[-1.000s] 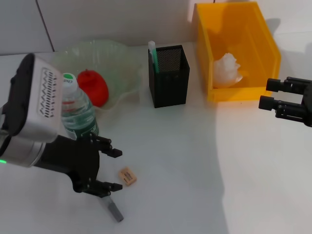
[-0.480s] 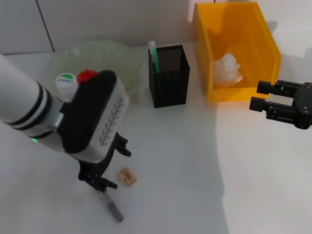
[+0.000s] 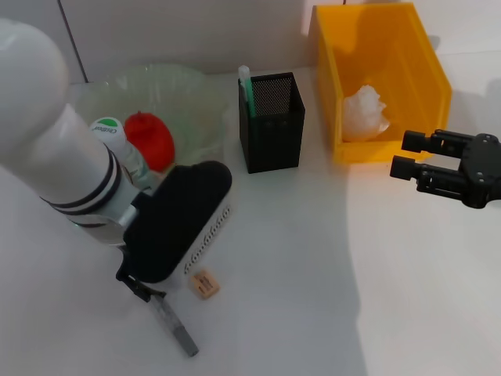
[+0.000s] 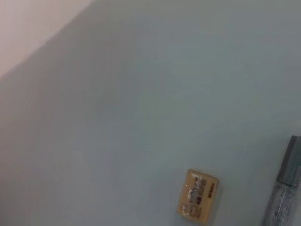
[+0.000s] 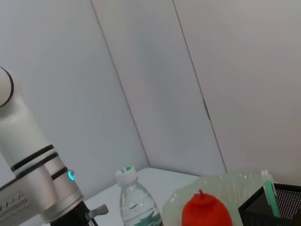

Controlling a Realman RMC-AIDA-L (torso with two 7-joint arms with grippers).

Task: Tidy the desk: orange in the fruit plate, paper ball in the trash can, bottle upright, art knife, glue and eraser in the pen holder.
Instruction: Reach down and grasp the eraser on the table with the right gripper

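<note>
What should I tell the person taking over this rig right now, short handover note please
Left pincer: low over the desk by the eraser and the grey art knife, fingers hidden. Right pincer: open, empty, in front of the trash can.
Done: orange in the fruit plate, paper ball in the trash can, bottle upright.
Left: eraser and art knife into the pen holder, which already holds a green-and-white stick.

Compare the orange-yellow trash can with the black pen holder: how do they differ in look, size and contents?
The trash can is solid orange-yellow plastic; the pen holder is black see-through mesh. The trash can is much larger and wider, the pen holder narrow and tall. The trash can holds the paper ball; a green-and-white stick pokes from the pen holder. Both stand open-topped at the desk's back.
</note>
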